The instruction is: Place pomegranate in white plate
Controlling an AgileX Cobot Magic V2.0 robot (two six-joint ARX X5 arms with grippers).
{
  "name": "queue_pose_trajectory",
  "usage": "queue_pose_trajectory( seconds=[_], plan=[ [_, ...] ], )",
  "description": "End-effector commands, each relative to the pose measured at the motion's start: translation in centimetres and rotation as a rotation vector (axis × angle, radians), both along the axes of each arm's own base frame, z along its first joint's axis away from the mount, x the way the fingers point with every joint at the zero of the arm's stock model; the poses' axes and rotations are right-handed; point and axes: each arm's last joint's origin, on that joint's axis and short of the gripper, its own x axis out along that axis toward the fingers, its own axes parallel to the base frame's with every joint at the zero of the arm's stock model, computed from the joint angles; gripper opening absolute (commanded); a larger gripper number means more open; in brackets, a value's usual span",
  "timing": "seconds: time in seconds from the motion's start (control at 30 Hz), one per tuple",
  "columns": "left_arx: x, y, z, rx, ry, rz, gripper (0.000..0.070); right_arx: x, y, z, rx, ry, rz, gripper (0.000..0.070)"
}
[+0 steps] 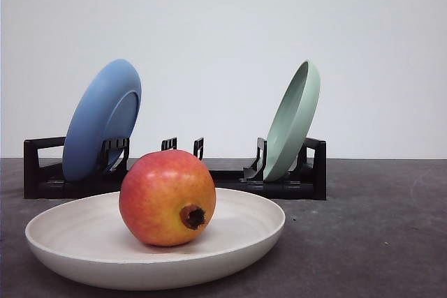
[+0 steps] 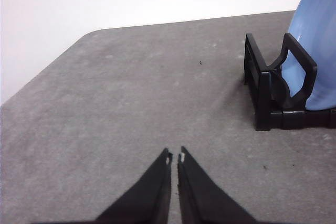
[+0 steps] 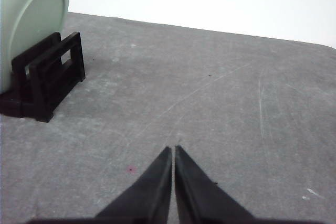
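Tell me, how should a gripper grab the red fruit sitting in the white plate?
Probably from straight above, closing on the pomegranate's round middle, one finger on each side. The plate has a raised rim all round, so coming in low from the side looks awkward. The dark crown points toward the front camera, so stay off that bumpy end. Both the left gripper and the right gripper are shut.

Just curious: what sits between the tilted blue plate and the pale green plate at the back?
In the front view, between the blue plate and green plate, the black slotted rack has vacant slots.
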Motion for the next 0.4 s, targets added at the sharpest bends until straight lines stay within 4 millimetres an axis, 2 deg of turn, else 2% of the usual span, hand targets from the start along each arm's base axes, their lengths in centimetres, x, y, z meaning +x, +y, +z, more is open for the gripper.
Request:
queue_pose_trajectory(
  seconds=[0.0,0.37],
  plan=[
    [0.03,0.02,-0.36,-0.006,0.012,0.000,0.0000,0.02,0.00,-0.10,0.000,-0.001,0.001,0.0000],
    [0.03,0.02,-0.36,-0.006,0.012,0.000,0.0000,0.02,0.00,-0.10,0.000,-0.001,0.001,0.0000]
  ],
)
